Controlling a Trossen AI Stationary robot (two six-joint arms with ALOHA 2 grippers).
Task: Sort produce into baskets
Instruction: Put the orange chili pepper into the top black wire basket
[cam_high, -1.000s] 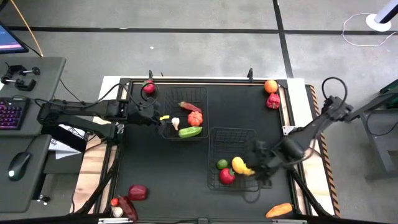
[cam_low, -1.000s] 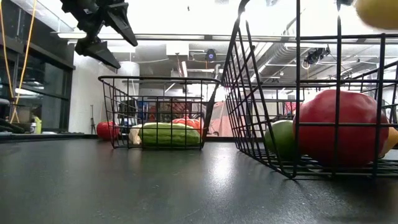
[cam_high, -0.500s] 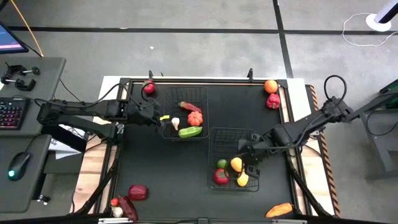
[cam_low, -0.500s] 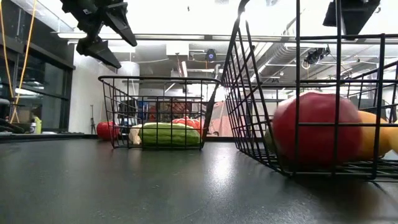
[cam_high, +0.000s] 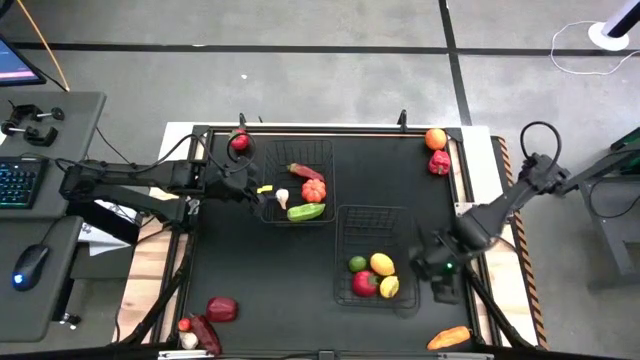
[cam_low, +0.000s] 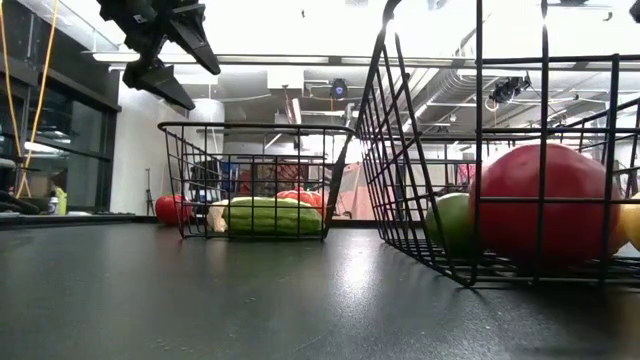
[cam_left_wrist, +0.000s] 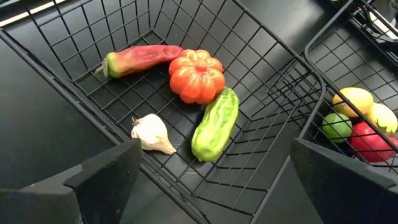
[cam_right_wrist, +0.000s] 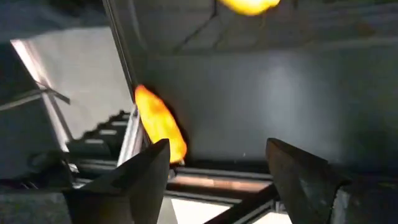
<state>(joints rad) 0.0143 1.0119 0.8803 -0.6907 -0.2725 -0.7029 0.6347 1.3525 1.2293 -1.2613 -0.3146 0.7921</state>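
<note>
— Where's everything? 
— 2 baskets: far basket (cam_high: 297, 188) holds 4 vegetables; near basket (cam_high: 375, 257) holds 4 fruits; my right gripper (cam_right_wrist: 217, 163), released and empty, faces the orange pepper (cam_right_wrist: 160, 124) at the table edge.
— Risk? 
— Nudging it overboard; left gripper (cam_left_wrist: 211, 180) hangs open.

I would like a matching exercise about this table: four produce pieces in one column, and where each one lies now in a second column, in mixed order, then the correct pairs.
Things:
1. green cucumber
2. yellow lemon
3. orange pepper
4. orange fruit

Places:
A. on the table, at the far right corner
B. in the basket near the left arm, beside the garlic
C. in the basket near the right arm, beside a red piece
D. on the table, at the near edge, outside both baskets

Pairs: 1-B, 2-C, 3-D, 4-A
</note>
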